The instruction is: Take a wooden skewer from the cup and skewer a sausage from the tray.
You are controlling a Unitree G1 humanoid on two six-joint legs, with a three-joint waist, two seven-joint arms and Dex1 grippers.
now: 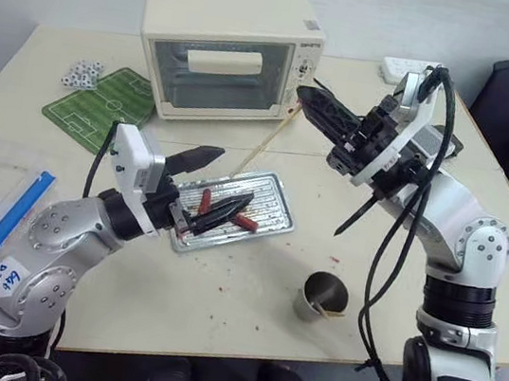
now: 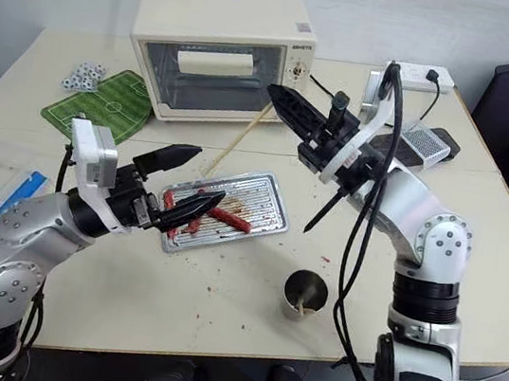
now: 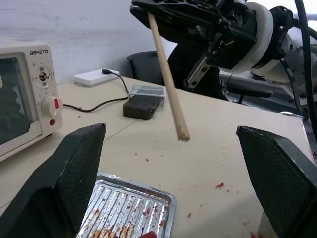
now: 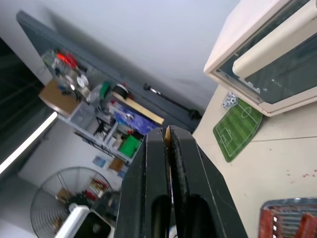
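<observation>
The right tool [image 1: 309,96] is raised above the middle of the worktop [image 1: 219,300], its two black fingers pressed together on a wooden skewer [image 1: 263,147], which slopes down from the fingertips toward the tray [image 1: 276,203]. In the left wrist view the skewer's free end hangs in the air between the left tool's fingers. The left tool [image 1: 222,186] is held spread wide just above the tray, with nothing between its fingers. The silver ridged tray lies near the worktop's centre, in front of a cream toaster oven [image 1: 229,51] standing toward the far edge. Red-brown sausages [image 2: 229,217] lie in the tray, partly hidden by the left tool. The cup [image 1: 320,297] stands nearer the front edge, with further sticks inside. A green football-pitch mat [image 1: 99,105] lies toward the far left corner.
</observation>
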